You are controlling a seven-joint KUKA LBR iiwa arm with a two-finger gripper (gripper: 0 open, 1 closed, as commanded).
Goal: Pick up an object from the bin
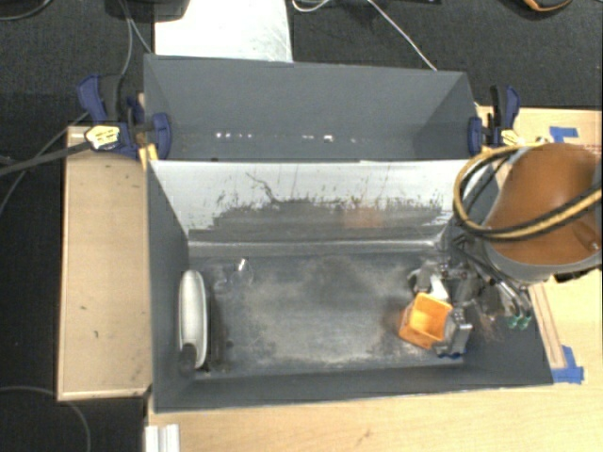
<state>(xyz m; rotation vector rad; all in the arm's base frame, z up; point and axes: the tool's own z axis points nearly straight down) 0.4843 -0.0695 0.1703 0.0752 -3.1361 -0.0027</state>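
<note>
The gripper [437, 311] is low in the near right corner of the grey metal bin [311, 102], reaching in from the right side. Its jaws pinch a small orange block [424, 320]: one finger [421, 280] shows at the block's far side and the other at its near right side, with the block between them. The block is boxy, with a brighter top face and a darker side, and sits close to the bin's near wall and just in from the right wall. Whether it rests on the floor or hangs just clear of it cannot be told. Above the gripper, the arm's rounded orange cover [546, 205] hangs over the bin's right rim, with yellow and black cables [468, 182] looping round its left side. Well apart from the gripper, along the left wall, a white oblong thing [193, 311] lies lengthwise on the floor; its kind cannot be made out. A little beyond it a small pale scrap [241, 269] lies on the scuffed floor, too small to name
</note>
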